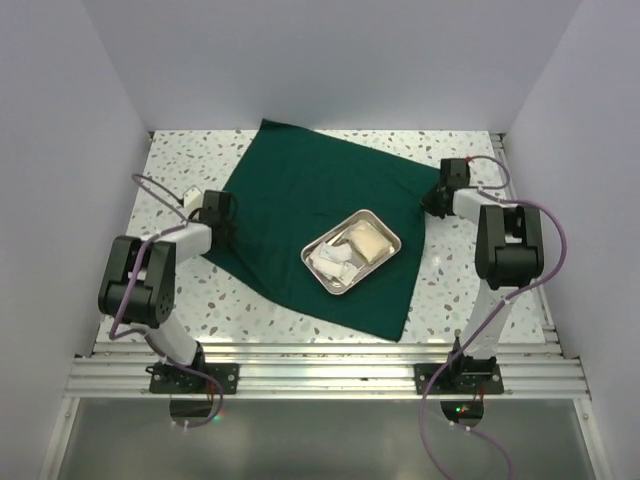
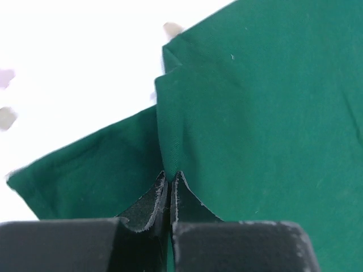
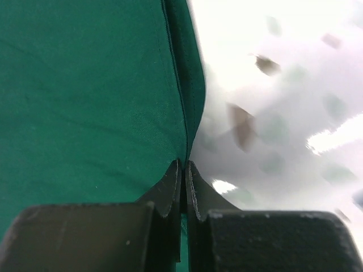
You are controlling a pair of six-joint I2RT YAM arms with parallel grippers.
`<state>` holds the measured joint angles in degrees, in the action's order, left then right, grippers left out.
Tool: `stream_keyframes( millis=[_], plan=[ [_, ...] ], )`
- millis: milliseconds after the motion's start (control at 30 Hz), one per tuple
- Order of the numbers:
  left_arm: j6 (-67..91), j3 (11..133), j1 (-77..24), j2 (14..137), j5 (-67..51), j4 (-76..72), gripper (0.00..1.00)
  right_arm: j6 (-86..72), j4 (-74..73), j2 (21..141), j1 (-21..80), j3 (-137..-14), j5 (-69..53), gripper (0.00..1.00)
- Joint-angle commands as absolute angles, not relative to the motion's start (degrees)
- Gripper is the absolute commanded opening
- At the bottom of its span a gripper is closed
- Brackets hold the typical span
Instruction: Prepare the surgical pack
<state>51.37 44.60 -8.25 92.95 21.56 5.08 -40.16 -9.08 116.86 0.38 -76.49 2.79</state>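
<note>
The surgical pack lies spread out: a dark green cloth lies flat on the speckled table, one corner pointing to the back. On its front half stands a shiny steel tray holding white gauze pads. My left gripper is at the cloth's left corner. In the left wrist view it is shut on a raised fold of the green cloth. My right gripper is at the cloth's right corner. Seen from the right wrist, it is shut on the hemmed edge of the cloth.
White walls enclose the table on the left, back and right. An aluminium rail carrying both arm bases runs along the near edge. Purple cables loop beside each arm.
</note>
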Motion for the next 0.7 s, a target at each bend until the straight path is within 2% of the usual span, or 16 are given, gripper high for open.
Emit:
stream_keyframes(
  millis=[0,333,467,633,667],
  plan=[
    [49.58,52.54,-7.91,101.14,19.52,7.20,0.00,-45.87,-6.61,109.88,0.18,-67.61,10.28,0.00],
    [40.70,79.43,-7.82,121.70,23.29,17.21,0.00,-53.08,-2.64,94.49,2.10,-48.71,13.45,0.00],
    [38.76,90.15,-7.65,127.43,26.45,22.49,0.00,-52.65,-3.07,94.30,2.37,-49.30,11.87,0.00],
    [37.62,92.64,-6.51,127.54,26.10,24.08,0.00,-50.28,-7.82,94.84,2.55,-52.03,11.34,0.00],
    [36.92,92.38,-6.42,126.83,25.84,23.65,0.08,-49.75,-7.82,94.31,2.55,-51.77,11.42,0.00]
  ],
)
